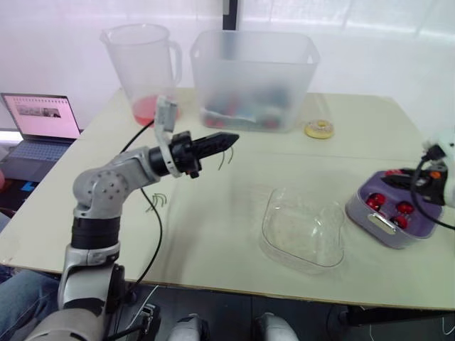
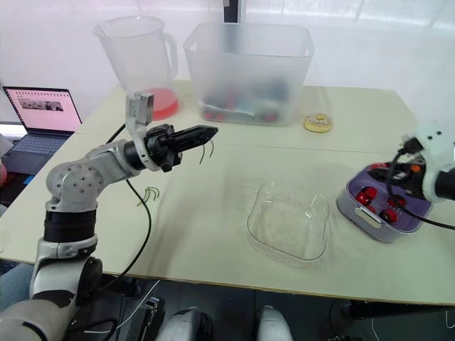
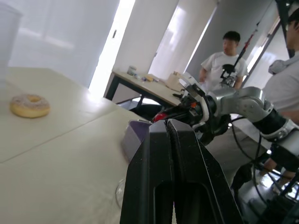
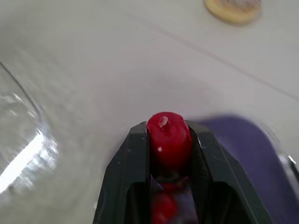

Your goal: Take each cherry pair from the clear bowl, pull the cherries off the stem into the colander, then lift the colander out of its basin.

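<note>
**Inspector:** Where is the fruit?

**Assessor:** One glossy red cherry (image 4: 167, 140) is pinched between the two black fingers of the right gripper (image 4: 169, 127), whose jaws are closed to the cherry's width. It hangs directly over the purple colander (image 1: 359, 200) at the far right of the pale table (image 1: 213, 256). A straight release should drop it among the round red cherries (image 1: 405, 208) already inside.

**Inspector:** And the other arm?

**Assessor:** The left gripper (image 1: 229, 139) is raised on the left, well apart from the colander. Its jaws are pressed together on a thin green stem (image 1: 226, 156) that dangles from the tip. Loose stems (image 1: 156, 202) lie on the table below.

**Inspector:** What is left to do?

**Assessor:** The clear plastic bowl (image 1: 270, 213), near centre, looks empty. I judge the lift comes next, and the right arm is much the nearer.

**Inspector:** Clearances?

**Assessor:** The colander sits close to the table's right edge. There is open room above it, but the clear bowl stands close on its left.
</note>
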Controlling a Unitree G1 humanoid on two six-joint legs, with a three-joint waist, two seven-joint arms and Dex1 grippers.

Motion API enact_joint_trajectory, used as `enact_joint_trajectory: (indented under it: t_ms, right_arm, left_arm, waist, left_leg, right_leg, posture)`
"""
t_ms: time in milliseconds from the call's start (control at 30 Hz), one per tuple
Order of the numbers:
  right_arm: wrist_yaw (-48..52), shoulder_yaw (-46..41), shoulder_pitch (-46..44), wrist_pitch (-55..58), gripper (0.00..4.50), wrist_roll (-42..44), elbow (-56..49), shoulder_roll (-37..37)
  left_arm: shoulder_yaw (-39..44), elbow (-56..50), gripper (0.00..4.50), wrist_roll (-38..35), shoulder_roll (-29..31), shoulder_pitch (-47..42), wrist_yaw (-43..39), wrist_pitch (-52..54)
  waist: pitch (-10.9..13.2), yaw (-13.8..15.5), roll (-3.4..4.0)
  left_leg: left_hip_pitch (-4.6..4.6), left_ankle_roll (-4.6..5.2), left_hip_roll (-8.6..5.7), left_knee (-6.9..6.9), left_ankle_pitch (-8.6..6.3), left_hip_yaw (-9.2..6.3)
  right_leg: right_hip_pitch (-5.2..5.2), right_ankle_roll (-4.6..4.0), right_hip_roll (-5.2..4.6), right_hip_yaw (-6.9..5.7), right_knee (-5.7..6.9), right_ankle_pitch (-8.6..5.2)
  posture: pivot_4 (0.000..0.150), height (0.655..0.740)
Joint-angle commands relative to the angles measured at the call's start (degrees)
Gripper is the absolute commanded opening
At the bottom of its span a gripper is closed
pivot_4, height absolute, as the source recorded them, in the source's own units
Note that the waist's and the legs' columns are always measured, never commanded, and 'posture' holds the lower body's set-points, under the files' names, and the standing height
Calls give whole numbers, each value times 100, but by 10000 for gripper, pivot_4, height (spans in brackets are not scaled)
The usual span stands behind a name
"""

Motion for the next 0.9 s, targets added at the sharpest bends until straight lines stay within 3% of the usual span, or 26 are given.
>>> enact_joint_trajectory:
  t_ms: [33,100,367,467,567,700,767,900]
  right_arm:
    - [410,104,140,-513,5732,-631,462,-41]
    - [475,175,71,-591,5732,-793,706,91]
    - [619,189,-218,-505,43724,-1141,999,332]
    - [777,95,-274,-484,44427,-1180,917,215]
    - [1139,-317,-675,-276,44427,-677,541,237]
    - [1589,-1032,-1802,759,44427,1117,-228,571]
    - [1978,-1209,-1950,1189,44427,1812,-698,536]
    - [2223,-1069,-2232,1514,44427,2574,-1344,650]
  left_arm:
    - [56,-389,0,-3,77,133,-11,-65]
    - [70,-510,0,-18,88,258,36,-51]
    - [24,-799,0,19,161,428,170,-44]
    - [34,-791,0,34,205,444,160,-42]
    - [58,-758,0,14,253,455,160,-14]
    - [-128,-813,0,303,513,481,185,9]
    - [-90,-796,0,280,557,464,272,68]
    - [103,-833,0,210,751,615,397,199]
  waist:
    - [0,7,0]
    - [0,7,0]
    - [1,11,4]
    - [1,10,4]
    - [5,6,11]
    - [6,-34,22]
    - [7,5,19]
    - [8,21,11]
  left_leg:
    - [-1,-2,0,3,1,0]
    - [-1,-3,-1,6,2,0]
    - [0,-9,-2,7,5,0]
    - [1,-12,-2,7,6,0]
    - [1,-13,-1,6,7,0]
    - [6,-19,2,4,10,-3]
    - [6,-25,5,-4,13,-12]
    - [-3,-24,7,-1,13,-23]
  right_leg:
    - [0,0,-1,0,3,0]
    - [0,0,-4,0,4,0]
    - [0,0,-4,-3,6,0]
    - [0,0,-3,-7,7,0]
    - [0,1,-2,-7,7,0]
    - [0,1,3,-7,9,0]
    - [0,0,10,-8,9,0]
    - [5,0,9,-9,1,0]
  posture:
    - [1500,7078]
    - [1500,7078]
    - [1500,7078]
    - [1500,7078]
    - [1500,7078]
    - [1500,7078]
    - [1500,7078]
    - [1500,7078]
